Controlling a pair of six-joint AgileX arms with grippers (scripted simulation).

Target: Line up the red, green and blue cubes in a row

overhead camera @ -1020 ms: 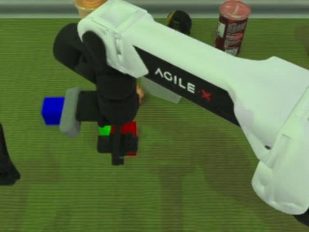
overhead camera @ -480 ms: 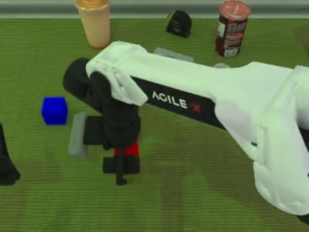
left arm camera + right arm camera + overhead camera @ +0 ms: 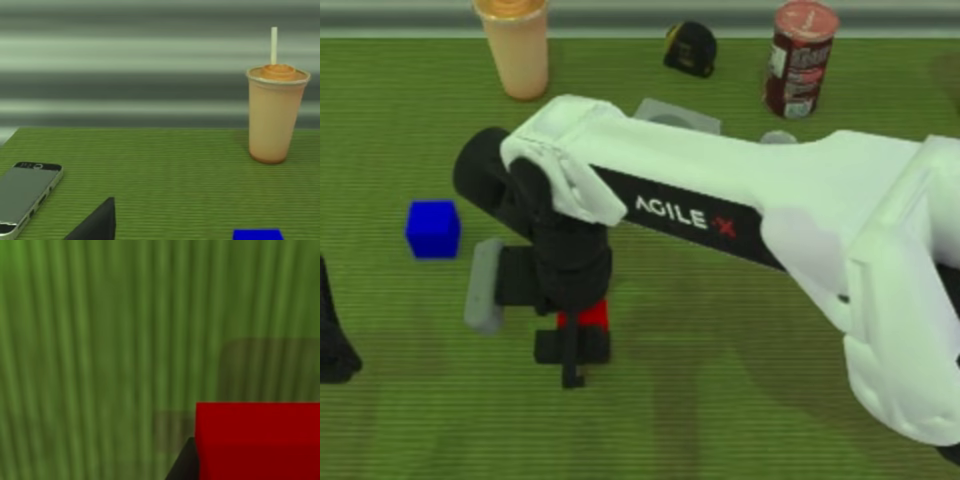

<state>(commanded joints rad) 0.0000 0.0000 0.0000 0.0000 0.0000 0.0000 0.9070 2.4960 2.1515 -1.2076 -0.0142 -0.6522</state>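
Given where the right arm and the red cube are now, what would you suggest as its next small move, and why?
Probably lower the right claw gently to the mat. The red cube sits right at that claw, filling a corner of the right wrist view, though whether it is gripped is unclear. The green cube is hidden, so I would confirm the spot first. The blue cube waits apart, to the left. The left claw rests at the left edge.

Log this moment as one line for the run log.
right pincer: over red cube, mid-table | blue cube: alone, left side | green cube: not visible | left arm: parked, left edge
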